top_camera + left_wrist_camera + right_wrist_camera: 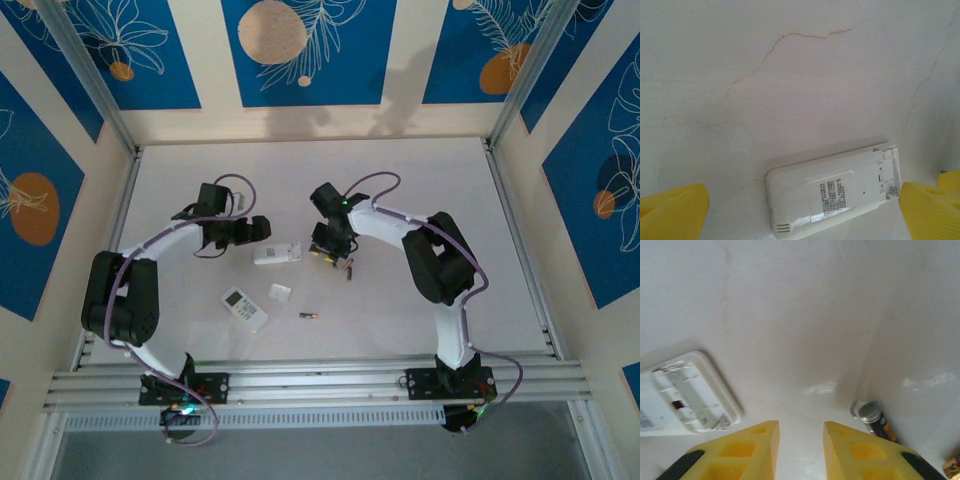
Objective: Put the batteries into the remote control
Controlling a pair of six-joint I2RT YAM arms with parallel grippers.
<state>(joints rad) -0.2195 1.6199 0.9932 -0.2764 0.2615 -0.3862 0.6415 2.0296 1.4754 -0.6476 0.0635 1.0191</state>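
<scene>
A white remote control (pixel 277 254) lies face down mid-table, its battery compartment (pixel 887 170) open and bare at one end. My left gripper (pixel 250 232) hovers at its left, open wide, with the yellow fingers (pixel 672 212) either side of the remote (pixel 832 192) and not touching it. My right gripper (pixel 801 440) is open a narrow gap over bare table, nothing between its pads. One of the batteries (pixel 875 420), dark and orange with a metal end, lies just right of the right finger. Another battery (pixel 308 315) lies alone nearer the front.
A second remote (pixel 244 309) lies face up at the front left. A small white cover piece (pixel 280 292) rests between the two remotes. The patterned enclosure walls (pixel 310 50) close off the table on three sides.
</scene>
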